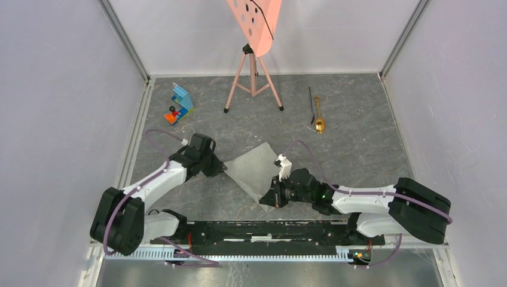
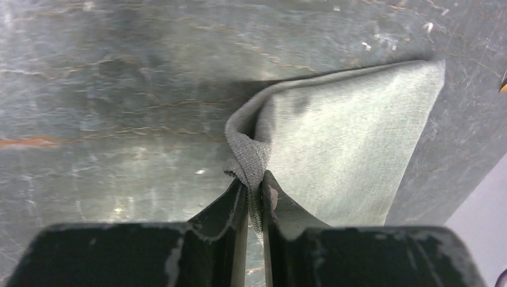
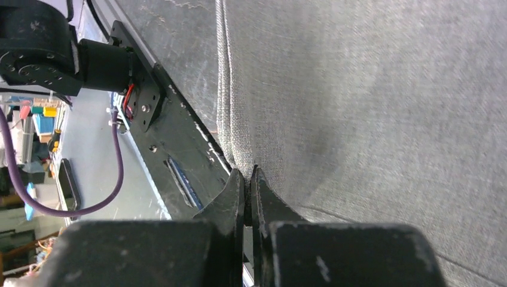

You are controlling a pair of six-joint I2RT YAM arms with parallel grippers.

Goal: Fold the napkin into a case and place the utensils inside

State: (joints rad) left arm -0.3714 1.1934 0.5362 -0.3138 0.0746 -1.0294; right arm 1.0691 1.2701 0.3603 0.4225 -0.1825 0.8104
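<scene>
Toy blocks [image 1: 179,104]: a blue and red cluster at the far left of the table [image 1: 365,143], well apart from everything else.
Left gripper [image 2: 254,186]: low over the table at the napkin's left corner. Its fingers are pressed together with a bunched tuck of cloth pinched between the tips.
Napkin [image 1: 254,170]: light-grey cloth in the middle of the table, between the two grippers. It lies turned like a diamond and mostly flat. The left corner is puckered up where it is pinched, and the far corner points toward the tripod.
Pink board [image 1: 254,24]: perforated and tilted on a tripod, standing at the far middle beyond the napkin.
Right gripper [image 3: 247,176]: at the napkin's near corner, close to the arms' base rail. Its fingers are closed tight on the cloth's edge, which runs straight into the tips.
Black utensil [image 1: 311,103]: thin, lying at the far right, just left of the spoon.
Gold spoon [image 1: 319,119]: at the far right, bowl toward the near side, well apart from the napkin and both grippers.
</scene>
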